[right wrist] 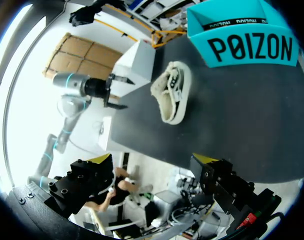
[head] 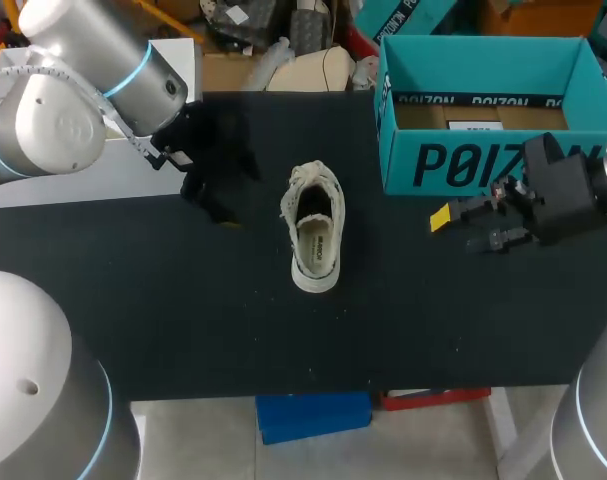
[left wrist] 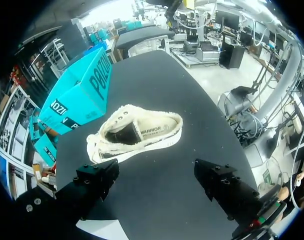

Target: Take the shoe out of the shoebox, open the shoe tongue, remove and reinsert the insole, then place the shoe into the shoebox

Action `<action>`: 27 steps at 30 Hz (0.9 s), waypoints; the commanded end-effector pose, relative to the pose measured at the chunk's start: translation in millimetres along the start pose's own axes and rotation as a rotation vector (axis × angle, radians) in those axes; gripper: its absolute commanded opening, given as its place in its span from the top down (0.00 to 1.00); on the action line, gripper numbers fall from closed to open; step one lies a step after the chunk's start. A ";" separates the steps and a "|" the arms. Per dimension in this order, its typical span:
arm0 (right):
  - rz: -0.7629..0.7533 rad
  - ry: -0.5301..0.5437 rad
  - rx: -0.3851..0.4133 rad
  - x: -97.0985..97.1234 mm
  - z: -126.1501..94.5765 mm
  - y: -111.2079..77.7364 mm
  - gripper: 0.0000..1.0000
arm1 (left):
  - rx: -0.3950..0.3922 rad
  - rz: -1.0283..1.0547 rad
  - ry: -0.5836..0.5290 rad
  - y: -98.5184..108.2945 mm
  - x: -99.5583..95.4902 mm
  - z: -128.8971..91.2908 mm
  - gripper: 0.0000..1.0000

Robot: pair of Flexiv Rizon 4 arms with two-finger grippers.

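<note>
**A:** Item one, the shoe?

**B:** We log one pale shoe (head: 314, 228), sole down on the black table (head: 183, 320) and outside the box. Its opening faces up and its toe points to the far edge. The insole (head: 316, 243) shows inside.

**A:** Item two, the box?

**B:** We list one teal box (head: 453, 165), open on top. It stands to the right of the shoe and a little beyond it, and the two are apart. A brown floor shows inside.

**A:** Item three, the left gripper?

**B:** We place the left gripper (left wrist: 156, 175) to the left of the shoe, near it but not touching. Its fingers (left wrist: 97, 176) stand wide apart with bare table between them. In its wrist view the shoe lies just ahead of them, side on.

**A:** Item four, the right gripper?

**B:** We place the right gripper (head: 459, 229) to the right of the shoe and well apart from it, in front of the box's near wall. Its fingers (right wrist: 94, 172) are spread too and clamp on no item. In its wrist view the shoe lies well ahead.
</note>
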State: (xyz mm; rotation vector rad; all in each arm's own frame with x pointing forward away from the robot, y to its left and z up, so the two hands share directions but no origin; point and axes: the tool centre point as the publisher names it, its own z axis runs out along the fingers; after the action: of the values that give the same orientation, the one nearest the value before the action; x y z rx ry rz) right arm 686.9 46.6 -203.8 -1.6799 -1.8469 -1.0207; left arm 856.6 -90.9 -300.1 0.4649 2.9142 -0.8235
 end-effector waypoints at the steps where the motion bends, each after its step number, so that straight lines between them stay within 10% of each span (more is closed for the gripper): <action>1: 0.001 -0.002 0.000 0.4 0.5 0.2 0.00 | -0.001 0.000 -0.005 0.2 1.3 0.5 0.00; 10: 0.001 -0.002 0.000 0.4 0.5 0.2 0.00 | -0.023 0.084 -0.008 -1.3 2.3 2.3 0.00; 27: 0.001 -0.002 0.000 0.4 0.5 0.2 0.00 | -0.613 1.152 0.157 -1.1 -16.9 1.9 0.00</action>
State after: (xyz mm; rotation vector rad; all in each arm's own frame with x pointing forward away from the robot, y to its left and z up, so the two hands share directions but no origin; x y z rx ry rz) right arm 686.9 46.6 -203.8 -1.6799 -1.8469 -1.0207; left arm 868.4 -86.7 -299.7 1.1355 2.6632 -0.4202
